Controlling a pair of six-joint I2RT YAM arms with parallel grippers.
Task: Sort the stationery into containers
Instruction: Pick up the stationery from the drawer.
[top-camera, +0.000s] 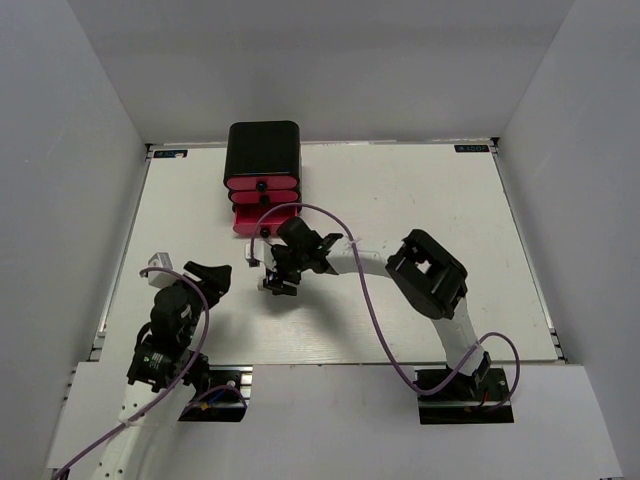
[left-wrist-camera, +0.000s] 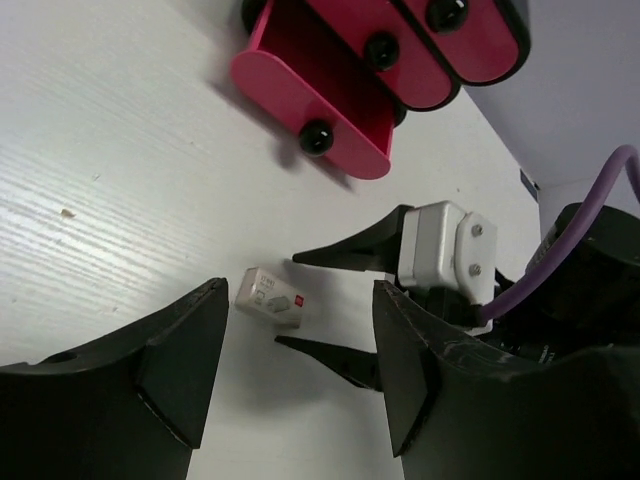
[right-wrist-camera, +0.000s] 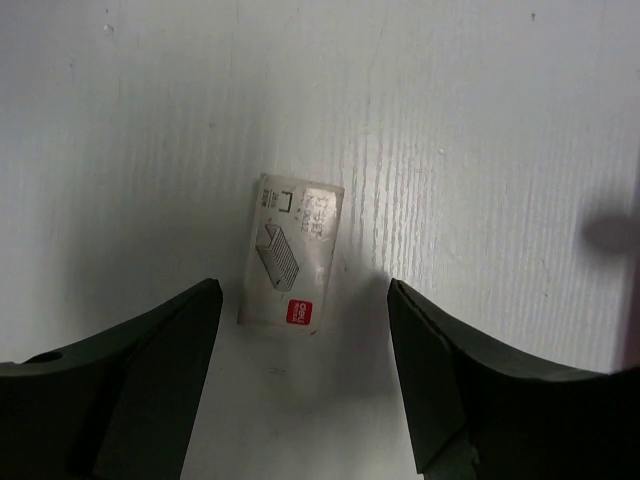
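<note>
White block (right-wrist-camera: 290, 252) flat on ribbed white table (top-camera: 450, 200), plain pale walls (top-camera: 60, 150) around.

Block (right-wrist-camera: 290, 250) lies flat on the desk (right-wrist-camera: 480, 120), centre frame. Long axis is near vertical, top leaning slightly right. Printed face up: staple drawing in the middle, red tag at the lower end. End effector (right-wrist-camera: 303, 295) is spread wide, fingers (right-wrist-camera: 150, 360) at lower left and lower right. Block's lower end sits between the tips, with a visible gap on both sides. Dark blur at the right edge, can't tell what it is.
</note>
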